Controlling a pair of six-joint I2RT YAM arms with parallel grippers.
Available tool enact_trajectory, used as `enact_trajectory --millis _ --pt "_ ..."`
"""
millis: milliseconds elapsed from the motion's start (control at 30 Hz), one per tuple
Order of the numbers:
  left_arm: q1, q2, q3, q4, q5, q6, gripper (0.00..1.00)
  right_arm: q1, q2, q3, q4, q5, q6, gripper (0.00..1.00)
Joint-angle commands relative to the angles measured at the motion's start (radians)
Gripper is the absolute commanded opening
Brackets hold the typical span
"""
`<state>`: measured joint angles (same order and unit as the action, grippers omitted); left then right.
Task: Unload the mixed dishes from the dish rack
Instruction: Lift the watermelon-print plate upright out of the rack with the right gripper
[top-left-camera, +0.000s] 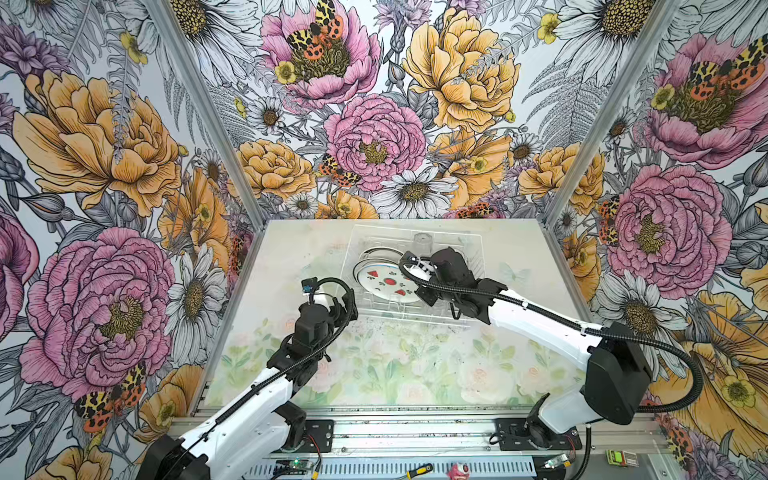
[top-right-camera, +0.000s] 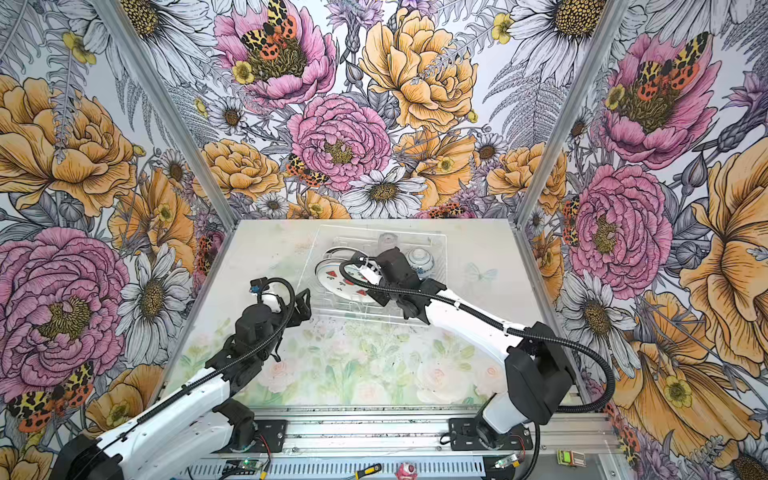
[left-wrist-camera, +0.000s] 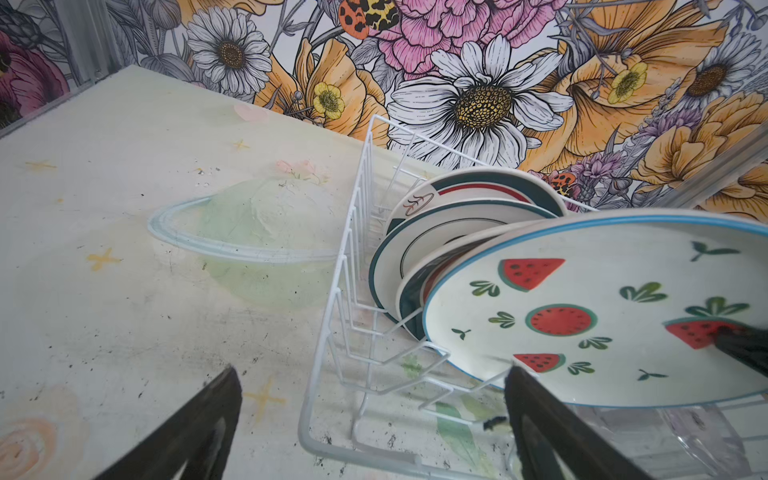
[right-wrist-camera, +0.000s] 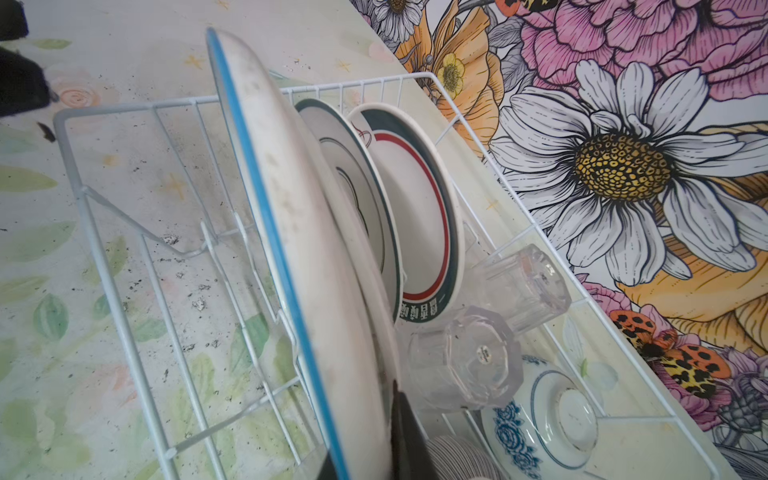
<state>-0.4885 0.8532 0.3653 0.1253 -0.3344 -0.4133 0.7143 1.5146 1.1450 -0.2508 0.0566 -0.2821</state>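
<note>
"Right wrist view: why does the watermelon plate (right-wrist-camera: 291, 216) lean in the dish rack (right-wrist-camera: 137, 107)?"

"Right gripper (right-wrist-camera: 368, 455) is clenched on its rim, probably to draw it from its slot; left gripper (left-wrist-camera: 372, 374) hangs released beside the rack, likely to receive it; dark-rimmed plates (right-wrist-camera: 415, 216), tumblers (right-wrist-camera: 461, 361) and a blue-patterned bowl (right-wrist-camera: 540, 419) sit racked behind; table (left-wrist-camera: 124, 208) is pale, painted, speckled; walls (top-left-camera: 374, 124) bear large flowers."

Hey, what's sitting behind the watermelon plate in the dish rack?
Three more plates stand behind the watermelon plate in the dish rack: a white plate close behind, a green-rimmed plate, then a red-banded plate. Most of the closest is covered.
</note>
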Motion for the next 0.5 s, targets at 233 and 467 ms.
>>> enact_trajectory --millis 233,467 --pt "0.003 -0.002 -0.014 0.024 0.020 -0.005 0.99 -0.009 -0.135 0.039 0.197 -0.001 0.104 0.11" --pt "0.004 -0.003 -0.014 0.024 0.019 -0.005 0.99 -0.011 -0.158 0.025 0.227 -0.014 0.122 0.09"
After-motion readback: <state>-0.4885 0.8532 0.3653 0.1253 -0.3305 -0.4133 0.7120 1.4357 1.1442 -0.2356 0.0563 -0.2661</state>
